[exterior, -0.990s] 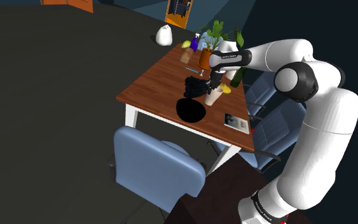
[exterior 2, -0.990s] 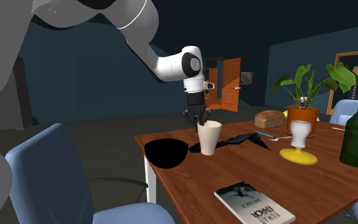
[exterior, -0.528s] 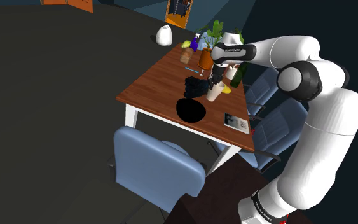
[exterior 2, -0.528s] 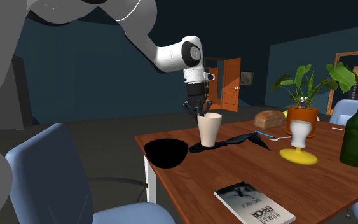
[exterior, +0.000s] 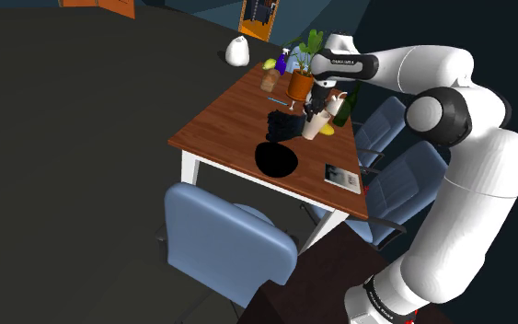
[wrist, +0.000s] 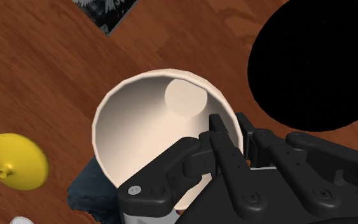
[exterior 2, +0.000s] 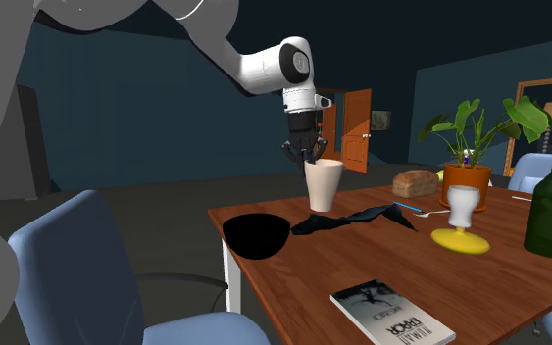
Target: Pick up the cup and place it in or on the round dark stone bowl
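Cream cup [exterior 2: 324,186] above wooden table [exterior 2: 381,270], rim clasped in black hand [exterior 2: 311,160]

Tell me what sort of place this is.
Most likely a dining room in a house: a wooden table with blue chairs around it, bearing a potted plant, a loaf of bread and a green bottle, with an orange door behind.
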### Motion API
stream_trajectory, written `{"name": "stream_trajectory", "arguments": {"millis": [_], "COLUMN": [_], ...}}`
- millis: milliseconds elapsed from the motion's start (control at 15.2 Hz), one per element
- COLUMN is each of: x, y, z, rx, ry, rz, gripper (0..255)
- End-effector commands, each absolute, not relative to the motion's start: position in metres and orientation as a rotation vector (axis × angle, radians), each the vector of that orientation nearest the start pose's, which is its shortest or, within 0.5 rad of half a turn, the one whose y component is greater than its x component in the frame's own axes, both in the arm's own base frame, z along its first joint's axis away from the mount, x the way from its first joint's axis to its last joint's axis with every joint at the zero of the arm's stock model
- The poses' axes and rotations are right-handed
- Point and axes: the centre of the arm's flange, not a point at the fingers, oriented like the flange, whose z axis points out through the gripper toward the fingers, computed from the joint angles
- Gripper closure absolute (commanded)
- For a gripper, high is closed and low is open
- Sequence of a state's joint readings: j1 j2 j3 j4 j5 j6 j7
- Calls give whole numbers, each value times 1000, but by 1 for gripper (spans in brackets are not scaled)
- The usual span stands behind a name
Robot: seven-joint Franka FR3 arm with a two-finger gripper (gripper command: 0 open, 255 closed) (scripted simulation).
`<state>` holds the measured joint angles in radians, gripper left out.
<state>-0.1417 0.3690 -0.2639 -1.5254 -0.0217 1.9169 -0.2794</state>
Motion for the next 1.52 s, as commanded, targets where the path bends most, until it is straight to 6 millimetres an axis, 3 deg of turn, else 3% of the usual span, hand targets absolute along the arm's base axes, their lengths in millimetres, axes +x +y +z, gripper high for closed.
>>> {"name": "stream_trajectory", "arguments": {"millis": [0,66,1056,1452], "x": [624,624,621,621], "y": [-245,-245,-51,-51], "z": [467,470,513,481], "rx": [-3257,-3257,-3257,-3257], "ry": [164,164,164,164], "rz": [9,9,9,9], "gripper": [255,255,255,255]}}
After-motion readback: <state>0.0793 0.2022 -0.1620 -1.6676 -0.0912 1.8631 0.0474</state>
